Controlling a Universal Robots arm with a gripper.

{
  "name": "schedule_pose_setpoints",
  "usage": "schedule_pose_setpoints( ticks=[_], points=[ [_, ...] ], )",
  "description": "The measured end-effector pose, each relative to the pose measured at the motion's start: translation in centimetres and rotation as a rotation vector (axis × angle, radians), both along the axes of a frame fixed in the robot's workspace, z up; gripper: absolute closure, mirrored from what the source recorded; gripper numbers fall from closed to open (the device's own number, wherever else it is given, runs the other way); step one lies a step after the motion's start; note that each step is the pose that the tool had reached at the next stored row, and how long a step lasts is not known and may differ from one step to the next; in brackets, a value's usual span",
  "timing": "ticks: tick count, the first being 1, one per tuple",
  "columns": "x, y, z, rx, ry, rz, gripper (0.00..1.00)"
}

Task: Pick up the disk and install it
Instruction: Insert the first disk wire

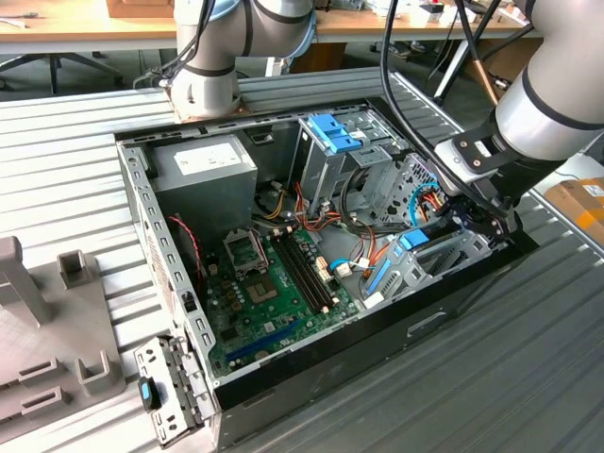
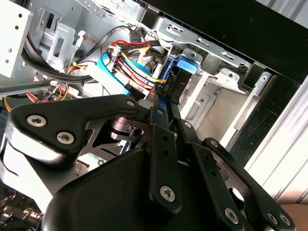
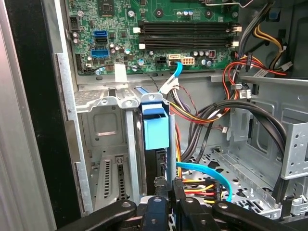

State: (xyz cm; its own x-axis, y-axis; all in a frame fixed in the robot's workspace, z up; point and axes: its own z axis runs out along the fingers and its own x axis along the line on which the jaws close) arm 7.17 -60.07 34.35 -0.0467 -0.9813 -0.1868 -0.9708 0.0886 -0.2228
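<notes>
In the exterior view, going from its left: a grey moulded fixture (image 1: pixel 47 321) lay on the ribbed metal table (image 1: pixel 57 160), beside the open computer case (image 1: pixel 142 217). Inside the case, a grey power supply (image 1: pixel 203 175) filled the far corner on the exterior view's left, the green motherboard (image 1: pixel 274 293) covered the floor, and a tall grey drive cage (image 1: pixel 326 170) topped with a ribbed blue clip (image 1: pixel 335 132) stood at the far wall.

At the case's edge on the exterior view's right, my gripper (image 1: pixel 472 222) reached down into the metal drive bay (image 1: pixel 444 260). My fingers (image 3: pixel 156 211) were closed narrow on the disk (image 3: pixel 156 130), which stood on edge in the bay slot, its blue tab toward the motherboard. In the second wrist view the disk (image 2: pixel 175 79) sat between the bay's grey walls, with red, yellow and blue cables (image 2: pixel 125 62) bunched just beside it.
</notes>
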Motion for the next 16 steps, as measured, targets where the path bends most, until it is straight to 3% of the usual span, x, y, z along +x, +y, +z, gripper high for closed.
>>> schedule_pose_setpoints(
  ticks=[16],
  points=[
    [0.23, 0.0, -0.24, -0.0003, 0.0, 0.021, 0.84]
  ],
)
